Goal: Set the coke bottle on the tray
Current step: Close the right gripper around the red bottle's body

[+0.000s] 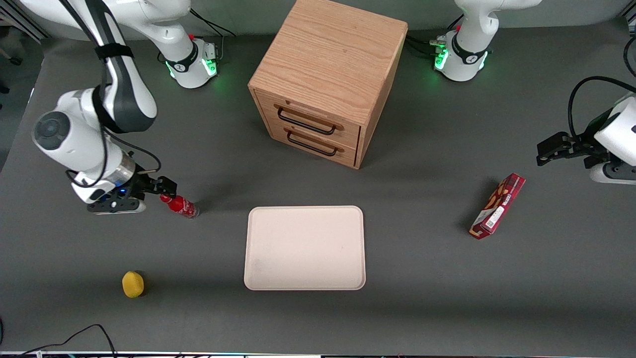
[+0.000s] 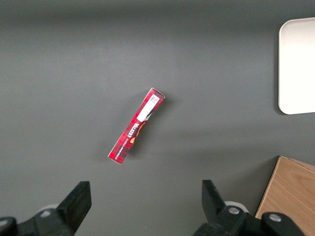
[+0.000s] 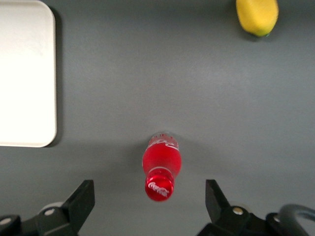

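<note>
The coke bottle (image 1: 179, 205), small and red with a red cap, stands on the dark table toward the working arm's end. In the right wrist view (image 3: 161, 164) I look down on its lettered cap. My right gripper (image 1: 158, 191) hovers well above the bottle's cap. It is open (image 3: 149, 192), with one finger on each side of the cap and a wide gap to each, touching nothing. The cream-white tray (image 1: 304, 247) lies flat at the table's middle, a short way from the bottle toward the parked arm's end. Its corner shows in the right wrist view (image 3: 24, 73).
A yellow lemon (image 1: 132, 284) lies nearer the front camera than the bottle, also in the right wrist view (image 3: 256, 17). A wooden drawer cabinet (image 1: 328, 79) stands farther back than the tray. A long red snack box (image 1: 498, 205) lies toward the parked arm's end.
</note>
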`<move>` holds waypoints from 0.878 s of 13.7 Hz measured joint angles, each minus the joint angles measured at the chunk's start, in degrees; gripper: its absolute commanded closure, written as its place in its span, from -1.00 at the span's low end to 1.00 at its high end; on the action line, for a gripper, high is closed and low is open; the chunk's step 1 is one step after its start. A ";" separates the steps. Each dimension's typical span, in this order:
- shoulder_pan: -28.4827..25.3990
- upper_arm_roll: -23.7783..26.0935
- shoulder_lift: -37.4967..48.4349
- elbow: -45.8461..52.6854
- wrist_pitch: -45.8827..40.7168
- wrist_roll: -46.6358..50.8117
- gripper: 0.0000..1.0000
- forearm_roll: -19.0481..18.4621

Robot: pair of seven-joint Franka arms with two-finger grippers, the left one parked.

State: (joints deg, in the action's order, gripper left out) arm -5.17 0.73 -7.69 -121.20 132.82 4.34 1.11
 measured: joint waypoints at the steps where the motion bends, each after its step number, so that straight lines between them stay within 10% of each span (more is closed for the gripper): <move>1: 0.03 0.00 -0.03 -1.61 1.57 -0.06 -0.97 -0.13; 4: 0.29 -0.01 -0.02 -3.82 4.33 -0.36 -0.58 -0.46; 8: 0.32 0.00 -0.02 -4.16 4.50 -0.58 1.00 -0.75; 12: 0.71 -0.01 0.02 -4.18 4.47 -1.52 1.00 -1.02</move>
State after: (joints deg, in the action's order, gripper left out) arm -4.46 0.72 -7.67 -125.38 137.29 2.82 0.09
